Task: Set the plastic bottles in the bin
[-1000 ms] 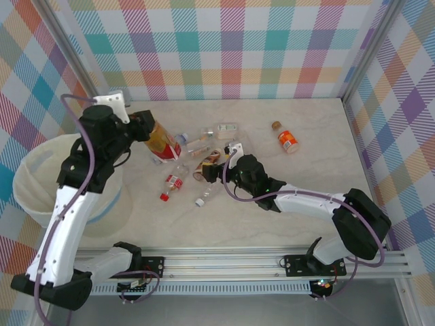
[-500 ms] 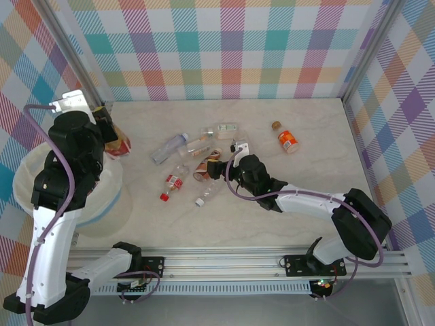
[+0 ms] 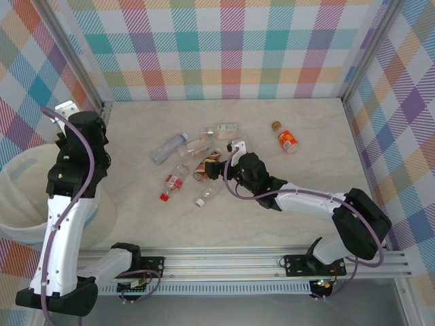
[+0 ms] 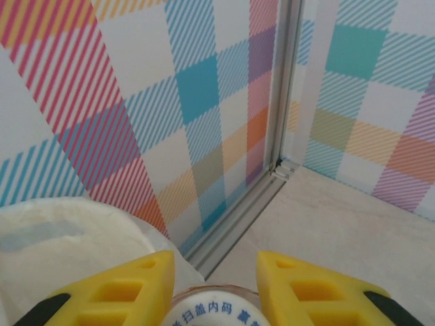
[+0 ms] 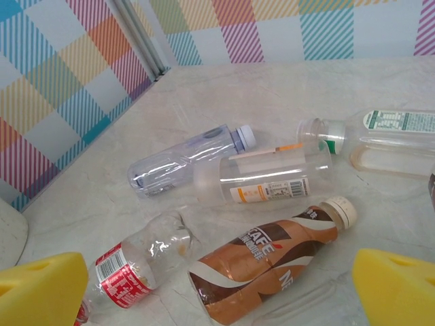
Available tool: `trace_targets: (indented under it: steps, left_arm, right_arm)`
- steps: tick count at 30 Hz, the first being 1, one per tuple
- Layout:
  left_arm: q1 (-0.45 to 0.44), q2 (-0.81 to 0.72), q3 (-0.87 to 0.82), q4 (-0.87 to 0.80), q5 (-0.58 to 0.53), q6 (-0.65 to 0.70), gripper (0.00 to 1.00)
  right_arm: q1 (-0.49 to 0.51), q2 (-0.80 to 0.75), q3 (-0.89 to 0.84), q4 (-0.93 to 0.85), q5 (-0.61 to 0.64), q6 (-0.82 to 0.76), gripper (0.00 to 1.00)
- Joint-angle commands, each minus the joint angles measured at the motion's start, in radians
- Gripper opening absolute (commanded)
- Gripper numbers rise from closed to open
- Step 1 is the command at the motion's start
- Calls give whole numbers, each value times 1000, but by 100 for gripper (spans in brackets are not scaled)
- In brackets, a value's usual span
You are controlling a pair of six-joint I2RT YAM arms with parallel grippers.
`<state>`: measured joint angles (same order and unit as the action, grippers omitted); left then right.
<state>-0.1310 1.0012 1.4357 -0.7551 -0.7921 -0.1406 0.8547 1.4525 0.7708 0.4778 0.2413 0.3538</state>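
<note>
My left gripper [image 4: 215, 270] is shut on a plastic bottle [image 4: 214, 309] whose white cap with blue print shows between the yellow fingers. It hangs by the rim of the bin [image 4: 64, 231], a white-lined bucket [image 3: 20, 197] at the table's left edge, under my left arm [image 3: 80, 146]. My right gripper [image 5: 217, 272] is open just above the pile of plastic bottles. Directly under it lies a brown coffee bottle [image 5: 272, 261], with a red-labelled one [image 5: 129, 265] to its left. Behind them lie an orange-labelled one [image 5: 265, 178], a bluish clear one [image 5: 180, 161] and a green-labelled one [image 5: 384, 139].
An orange bottle [image 3: 287, 140] with a brown cap [image 3: 276, 125] lies apart at the back right. A clear bottle [image 3: 207, 193] lies in front of the pile. Checked walls and metal posts close the back and sides.
My left arm has swung left from the pile to the bin's edge, carrying its bottle. The right gripper has hardly moved and stays open.
</note>
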Motion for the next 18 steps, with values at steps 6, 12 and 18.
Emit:
trace_targets:
  steps: [6,12,18]
  left_arm:
    - [25,17,104,-76,157,-15,0]
    - [24,41,267,-131,241,-10,0]
    - [24,-12,381,-189,103,4,0]
  right_arm:
    - [-2,19,40,8,-16,-37,100]
    - [-2,41,51,10,-16,-35,100]
    - [-2,80,69,23,-25,-27,100]
